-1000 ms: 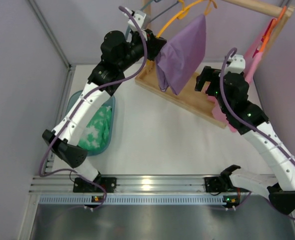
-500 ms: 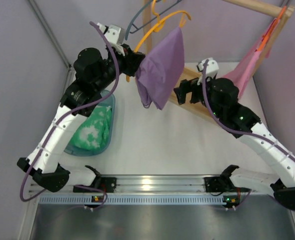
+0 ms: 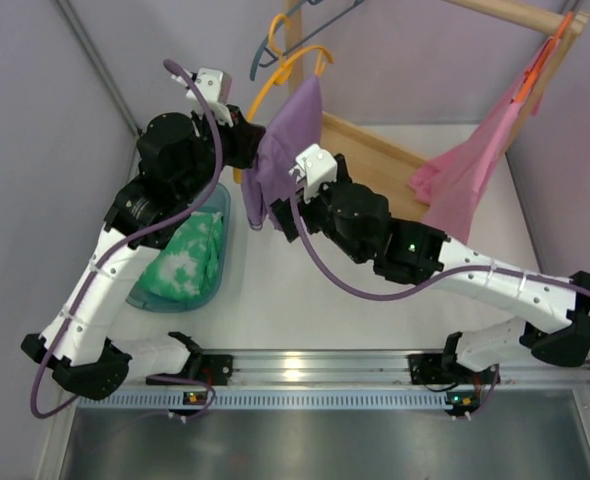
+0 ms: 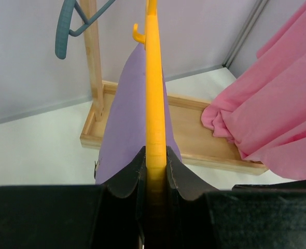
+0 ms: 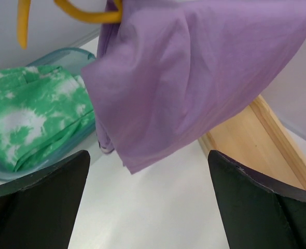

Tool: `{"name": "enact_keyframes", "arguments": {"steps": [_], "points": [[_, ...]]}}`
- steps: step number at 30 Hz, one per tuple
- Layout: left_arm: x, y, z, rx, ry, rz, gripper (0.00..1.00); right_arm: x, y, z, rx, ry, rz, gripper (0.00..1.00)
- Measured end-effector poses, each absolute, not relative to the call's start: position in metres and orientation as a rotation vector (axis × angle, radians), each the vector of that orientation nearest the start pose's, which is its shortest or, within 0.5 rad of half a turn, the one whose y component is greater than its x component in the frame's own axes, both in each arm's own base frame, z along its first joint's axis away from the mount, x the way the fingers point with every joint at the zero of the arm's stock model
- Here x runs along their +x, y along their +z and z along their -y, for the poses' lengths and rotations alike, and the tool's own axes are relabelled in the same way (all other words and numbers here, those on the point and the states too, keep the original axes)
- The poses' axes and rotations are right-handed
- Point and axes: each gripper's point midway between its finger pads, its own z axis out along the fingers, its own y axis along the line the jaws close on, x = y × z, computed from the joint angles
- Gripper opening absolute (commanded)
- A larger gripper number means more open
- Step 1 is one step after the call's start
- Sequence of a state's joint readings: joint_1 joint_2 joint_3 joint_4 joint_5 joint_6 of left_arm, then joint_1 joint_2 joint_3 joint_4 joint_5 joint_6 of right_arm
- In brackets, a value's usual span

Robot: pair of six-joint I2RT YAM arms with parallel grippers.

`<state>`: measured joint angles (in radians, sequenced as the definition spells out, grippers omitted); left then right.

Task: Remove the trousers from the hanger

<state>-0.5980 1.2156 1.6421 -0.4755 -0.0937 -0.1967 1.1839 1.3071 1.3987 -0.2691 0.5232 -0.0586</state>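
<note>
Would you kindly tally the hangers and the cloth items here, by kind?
Hangers: 3 (yellow-orange hanger, grey-blue hanger, orange-red hanger)
Cloth items: 3 (purple trousers, pink garment, green-and-white cloth)
Total: 6

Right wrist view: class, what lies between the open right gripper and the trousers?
Nothing. In the right wrist view the right gripper faces the hanging hem of the trousers directly; only white table shows beneath.
</note>
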Motion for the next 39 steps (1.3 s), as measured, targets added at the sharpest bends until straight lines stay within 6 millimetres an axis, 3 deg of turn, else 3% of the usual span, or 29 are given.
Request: {"name": "enact_keyframes", "arguments": {"steps": [6, 14, 16, 19, 25, 27, 29, 31, 35, 39], "points": [[0.313, 0.464, 0.201, 0.240, -0.531, -1.631, 0.00, 0.251, 0.385, -0.360, -0.564, 0.362, -1.599, 0.99], [0.304, 0.470, 0.197, 0.230, -0.549, -1.613, 0.00, 0.258, 0.384, -0.375, -0.480, 0.395, -1.634, 0.99], [0.302, 0.472, 0.195, 0.229, -0.550, -1.607, 0.00, 0.261, 0.385, -0.374, -0.461, 0.378, -1.639, 0.95], [0.299, 0.475, 0.193, 0.227, -0.552, -1.599, 0.00, 0.266, 0.384, -0.369, -0.437, 0.336, -1.643, 0.82], [0.294, 0.480, 0.190, 0.222, -0.559, -1.582, 0.00, 0.274, 0.382, -0.364, -0.417, 0.266, -1.636, 0.75], [0.293, 0.481, 0.189, 0.221, -0.560, -1.579, 0.00, 0.278, 0.377, -0.367, -0.427, 0.248, -1.639, 0.79], [0.292, 0.482, 0.188, 0.218, -0.558, -1.578, 0.00, 0.280, 0.373, -0.371, -0.454, 0.241, -1.641, 0.93], [0.292, 0.480, 0.186, 0.213, -0.552, -1.580, 0.00, 0.276, 0.369, -0.380, -0.513, 0.275, -1.642, 0.99], [0.295, 0.475, 0.183, 0.202, -0.529, -1.591, 0.00, 0.262, 0.371, -0.399, -0.580, 0.415, -1.640, 0.99], [0.296, 0.469, 0.182, 0.198, -0.517, -1.607, 0.00, 0.257, 0.372, -0.400, -0.580, 0.442, -1.660, 0.99]]}}
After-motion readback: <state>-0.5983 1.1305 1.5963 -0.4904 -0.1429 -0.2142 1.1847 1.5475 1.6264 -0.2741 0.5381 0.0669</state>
